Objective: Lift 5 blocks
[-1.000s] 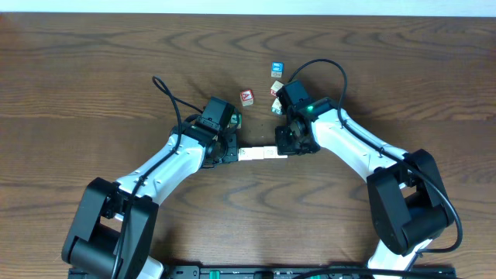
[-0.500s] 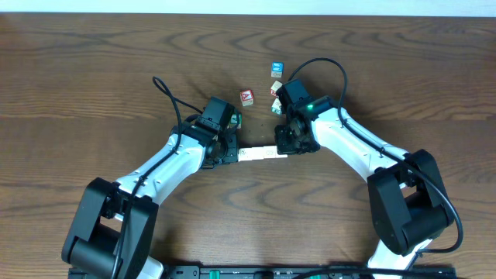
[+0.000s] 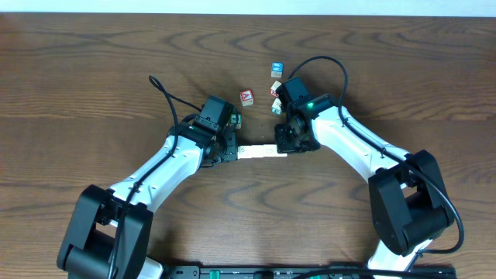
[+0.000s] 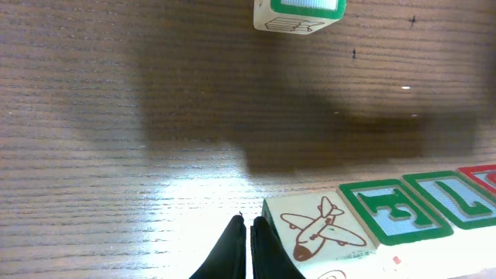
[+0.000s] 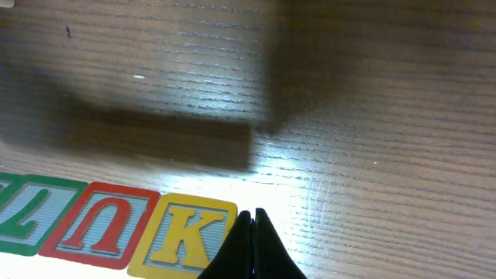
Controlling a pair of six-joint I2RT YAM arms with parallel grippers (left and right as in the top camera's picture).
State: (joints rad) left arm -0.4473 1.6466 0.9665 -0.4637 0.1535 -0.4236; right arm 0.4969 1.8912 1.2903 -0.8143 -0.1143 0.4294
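A row of pale cream blocks (image 3: 260,152) spans the gap between my two grippers, squeezed end to end. My left gripper (image 4: 246,232) is shut, and the side of its fingers presses against the aeroplane block (image 4: 314,229). Beyond that block come a green E block (image 4: 391,209) and a green L block (image 4: 457,198). My right gripper (image 5: 252,225) is also shut and leans on the yellow K block (image 5: 190,236), which sits beside a red U block (image 5: 101,225). The row's shadow lies apart from it on the wood. Overhead, the left gripper (image 3: 232,151) and right gripper (image 3: 288,149) face each other.
Loose cubes lie behind the grippers: a red-faced cube (image 3: 246,97), a blue-faced cube (image 3: 276,68), a green-edged cube (image 4: 301,12) near the left wrist, and two more (image 3: 275,88) beside the right arm. Black cables loop over both arms.
The left arm has shifted slightly, and its cable with it. The row stays pinched between the two shut grippers.
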